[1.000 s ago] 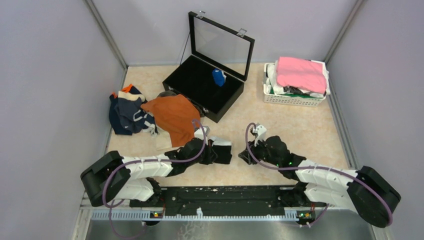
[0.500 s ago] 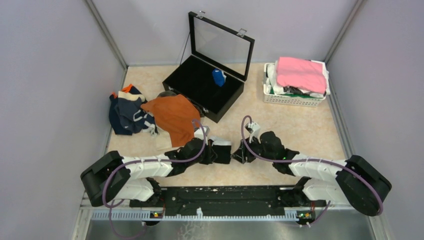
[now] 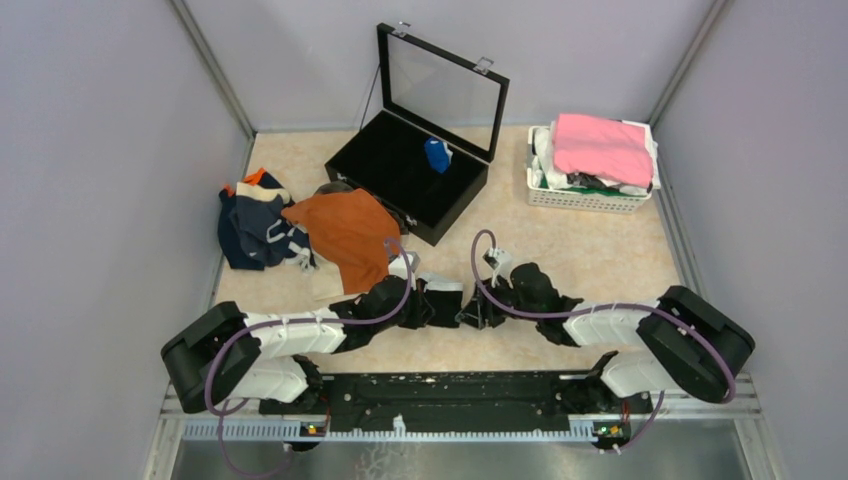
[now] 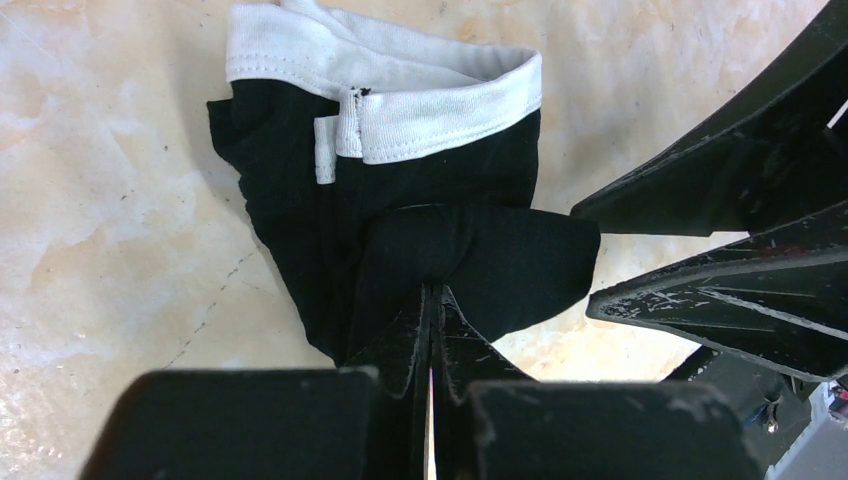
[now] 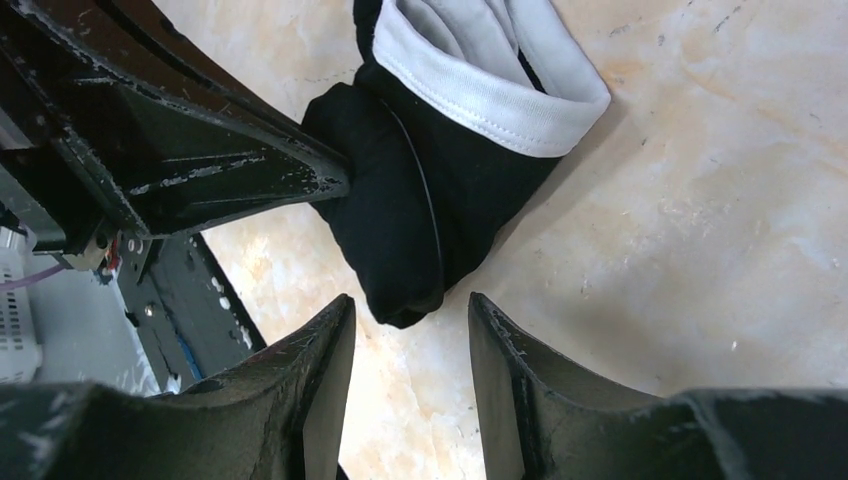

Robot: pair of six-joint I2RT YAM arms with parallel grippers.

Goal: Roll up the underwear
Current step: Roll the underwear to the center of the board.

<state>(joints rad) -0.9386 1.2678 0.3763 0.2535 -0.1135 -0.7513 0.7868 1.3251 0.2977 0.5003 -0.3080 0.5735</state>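
Black underwear with a white waistband (image 3: 443, 301) lies bunched on the table between the two grippers; it also shows in the left wrist view (image 4: 420, 190) and the right wrist view (image 5: 440, 190). My left gripper (image 4: 432, 290) is shut on a fold of its black fabric. My right gripper (image 5: 410, 305) is open, its fingertips just short of the rolled black end, not touching it. A rust-orange pair (image 3: 348, 232) and navy pairs (image 3: 252, 228) lie in a pile at the left. A royal blue rolled pair (image 3: 437, 154) sits inside the black case.
An open black case (image 3: 400, 175) with a glass lid stands at the back centre. A white basket (image 3: 585, 195) with a pink folded cloth (image 3: 602, 147) and white items stands at the back right. Grey walls enclose the table.
My right gripper has moved left, up to the black underwear. The left gripper and the underwear have stayed in place.
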